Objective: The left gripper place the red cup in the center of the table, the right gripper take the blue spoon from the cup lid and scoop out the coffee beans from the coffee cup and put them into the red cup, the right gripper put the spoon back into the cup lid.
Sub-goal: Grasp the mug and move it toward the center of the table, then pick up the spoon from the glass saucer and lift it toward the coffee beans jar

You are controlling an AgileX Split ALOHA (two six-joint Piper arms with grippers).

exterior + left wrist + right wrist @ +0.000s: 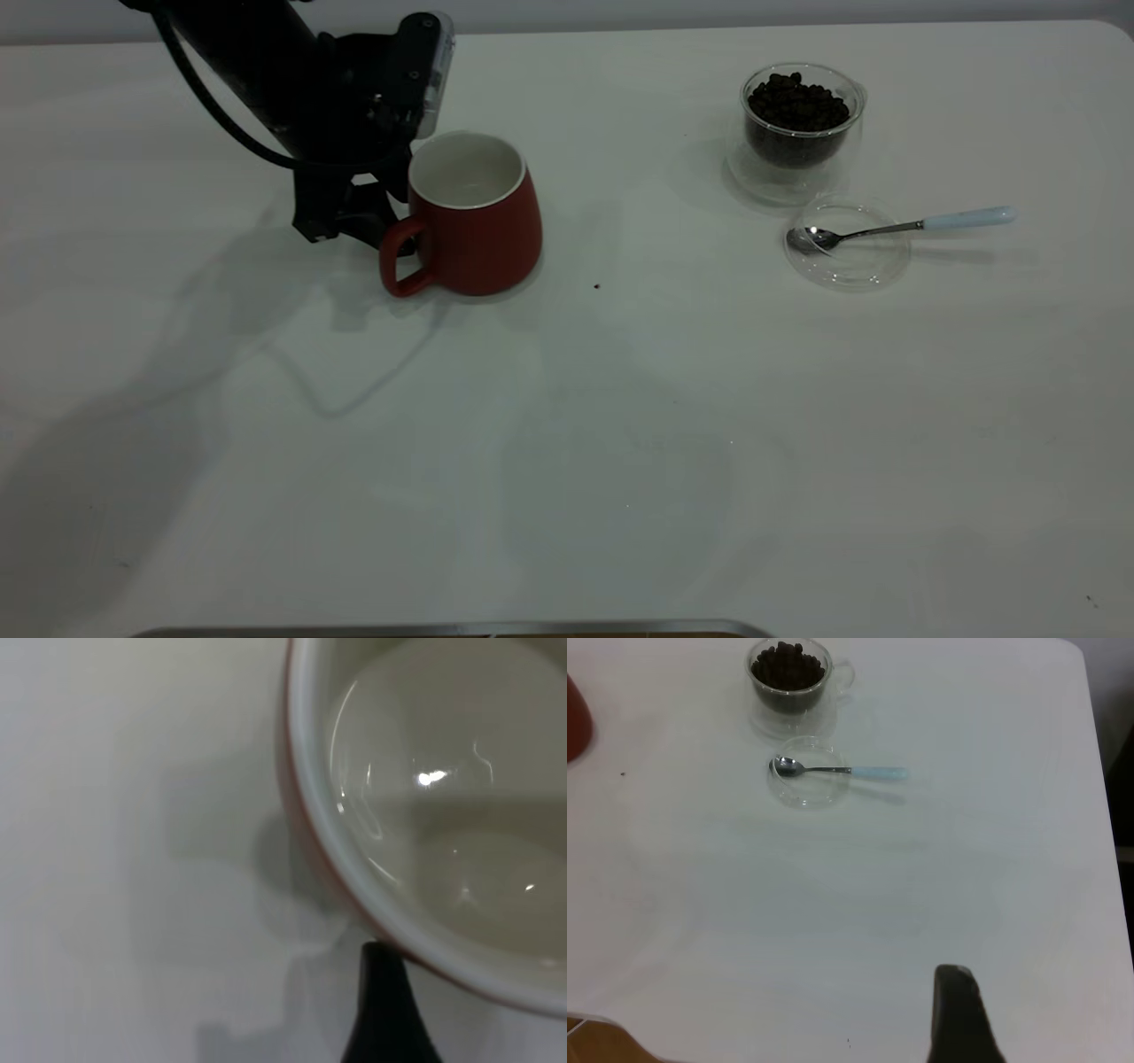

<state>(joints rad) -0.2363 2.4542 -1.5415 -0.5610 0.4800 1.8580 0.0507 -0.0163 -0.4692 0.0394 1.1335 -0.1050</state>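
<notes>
Left of the table's middle, the left gripper (390,190) sits behind the red cup (469,217); its hold cannot be told. Placing step; spoon (895,229) untouched on lid (848,244).

Plain white counter (620,461) with not much on it. A red cup (474,221) sits left of the middle, handle to the left. Over on the right there's a glass coffee cup (800,124) full of beans, and just in front of it a clear lid (848,244) with the blue-handled spoon (904,227) lying across it. One tiny dark speck (596,286) sits near the red cup.
</notes>
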